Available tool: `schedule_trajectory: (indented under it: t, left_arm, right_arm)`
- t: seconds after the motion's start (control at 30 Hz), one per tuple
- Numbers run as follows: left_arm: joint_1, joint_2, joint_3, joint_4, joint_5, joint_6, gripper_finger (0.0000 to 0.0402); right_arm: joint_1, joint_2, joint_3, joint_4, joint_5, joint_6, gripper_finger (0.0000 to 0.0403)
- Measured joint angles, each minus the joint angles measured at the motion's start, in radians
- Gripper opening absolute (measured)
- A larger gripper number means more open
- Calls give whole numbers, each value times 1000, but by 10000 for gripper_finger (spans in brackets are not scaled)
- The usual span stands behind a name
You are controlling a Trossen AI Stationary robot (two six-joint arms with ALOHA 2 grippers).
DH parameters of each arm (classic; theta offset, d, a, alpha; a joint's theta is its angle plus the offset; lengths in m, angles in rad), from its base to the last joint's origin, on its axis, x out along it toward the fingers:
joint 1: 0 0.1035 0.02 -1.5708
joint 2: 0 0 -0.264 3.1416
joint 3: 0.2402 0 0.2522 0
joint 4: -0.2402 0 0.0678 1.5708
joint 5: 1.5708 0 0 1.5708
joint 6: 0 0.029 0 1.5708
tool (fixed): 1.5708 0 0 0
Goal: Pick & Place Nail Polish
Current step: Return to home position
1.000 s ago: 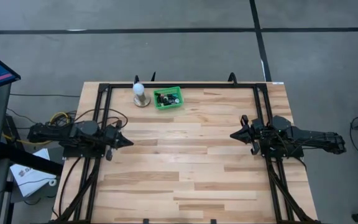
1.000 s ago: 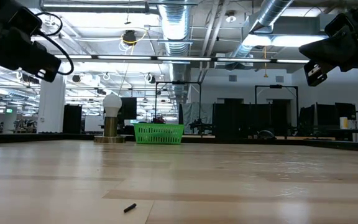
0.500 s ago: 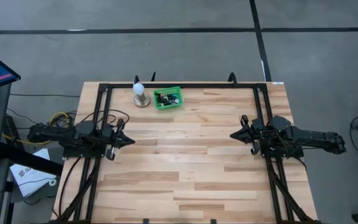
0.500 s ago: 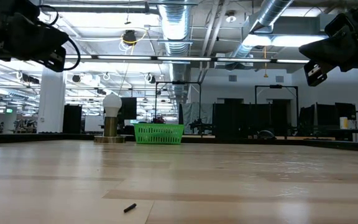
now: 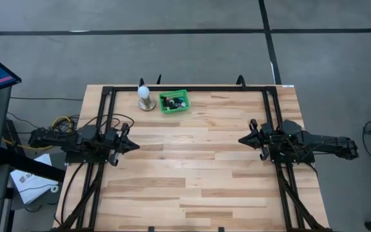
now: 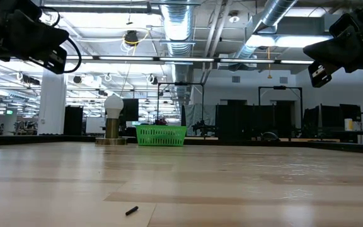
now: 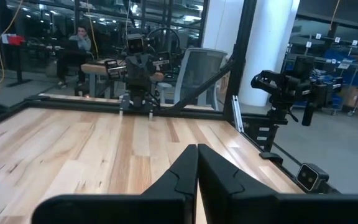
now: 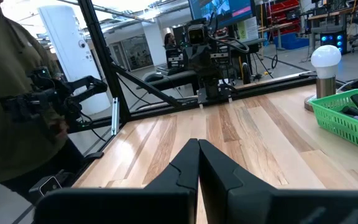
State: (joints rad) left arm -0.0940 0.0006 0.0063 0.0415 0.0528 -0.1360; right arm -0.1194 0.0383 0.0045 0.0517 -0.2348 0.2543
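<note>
Nail polish (image 5: 172,100) bottles lie heaped in the bin (image 5: 174,110), which sits near the table's (image 5: 198,174) back edge, left of its middle. A white bulb (image 5: 145,92) on a round base stands just beside it, toward the left corner. The left gripper (image 5: 134,145) hangs above the table near the left edge, fingers pressed together on nothing. The right gripper (image 5: 241,139) hangs near the right edge, likewise closed and empty. A small dark scrap (image 6: 131,210), maybe a cap, lies near the front edge.

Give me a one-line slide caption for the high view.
Nail polish in the green bin beside the white bulb; left gripper and right gripper shut, empty, facing each other.
</note>
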Motion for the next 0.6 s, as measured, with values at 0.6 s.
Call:
schedule_trajectory:
  t: [0.6]
  left_arm:
    - [0,0,0,12,0,0,9]
  right_arm:
    - [0,0,0,0,0,0,0]
